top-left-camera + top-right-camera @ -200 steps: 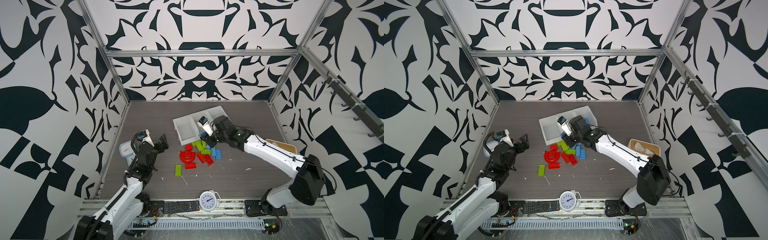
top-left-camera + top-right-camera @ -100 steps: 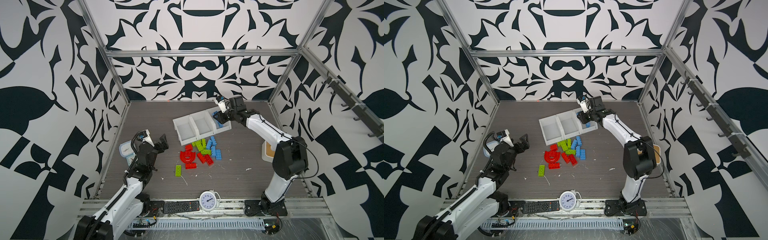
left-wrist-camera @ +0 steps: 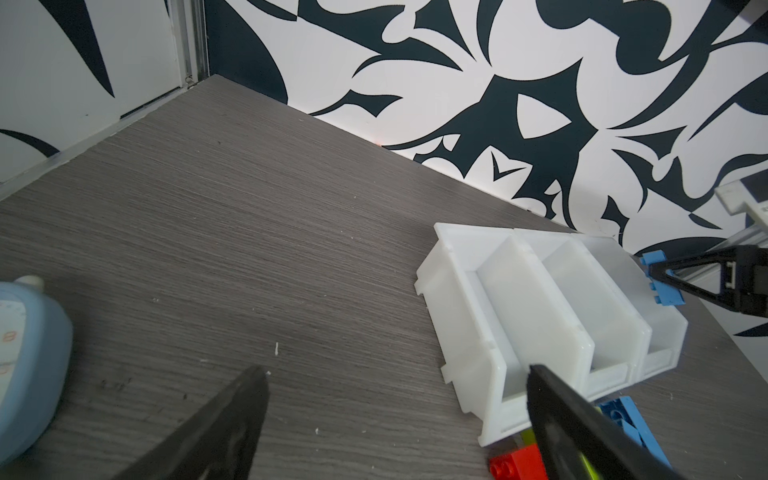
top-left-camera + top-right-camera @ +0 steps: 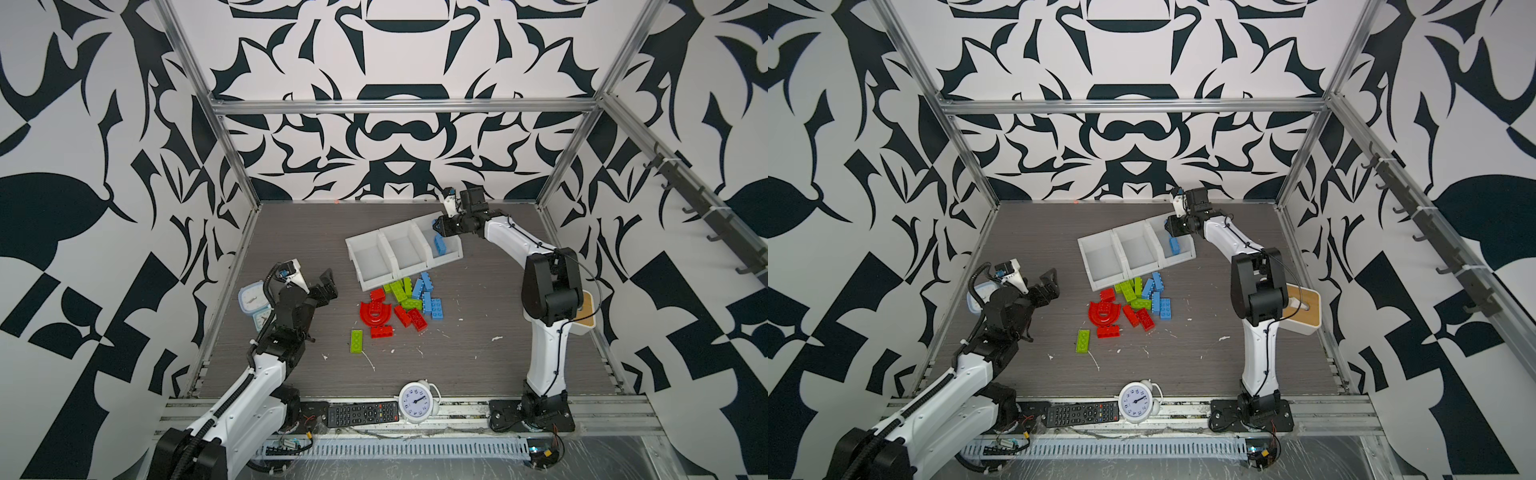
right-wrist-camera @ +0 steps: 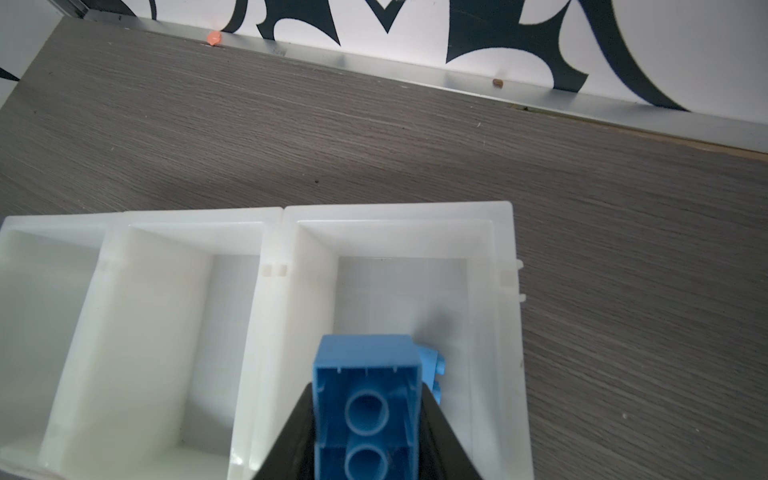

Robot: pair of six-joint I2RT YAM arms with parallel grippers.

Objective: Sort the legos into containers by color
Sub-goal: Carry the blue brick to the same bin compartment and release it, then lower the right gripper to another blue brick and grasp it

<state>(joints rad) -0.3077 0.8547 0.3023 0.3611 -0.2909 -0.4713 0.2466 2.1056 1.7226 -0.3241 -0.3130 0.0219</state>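
Three joined white containers [image 4: 386,237] [image 4: 1119,237] stand at the back middle of the table. My right gripper [image 4: 437,227] [image 5: 368,419] is shut on a light blue brick [image 4: 439,245] [image 5: 365,395] [image 3: 665,296] and holds it over the rightmost container [image 5: 399,210]. A paler blue bit [image 5: 432,365] shows beside it; I cannot tell whether it is a separate piece. In front of the containers lie the other legos [image 4: 409,297] in red, green and blue, among them a red arch [image 4: 375,314] and a lone green brick [image 4: 356,341]. My left gripper [image 4: 323,287] [image 3: 397,374] hovers open and empty, left of the pile.
Two pale blue clocks [image 4: 251,299] sit by the left wall. A white alarm clock [image 4: 417,401] and a black remote [image 4: 361,412] lie at the front edge. A white tissue box with a wooden lid [image 4: 1304,309] stands at the right, behind my right arm.
My right gripper has carried the blue brick from the pile back and to the right, over the rightmost container. The left arm has not moved.
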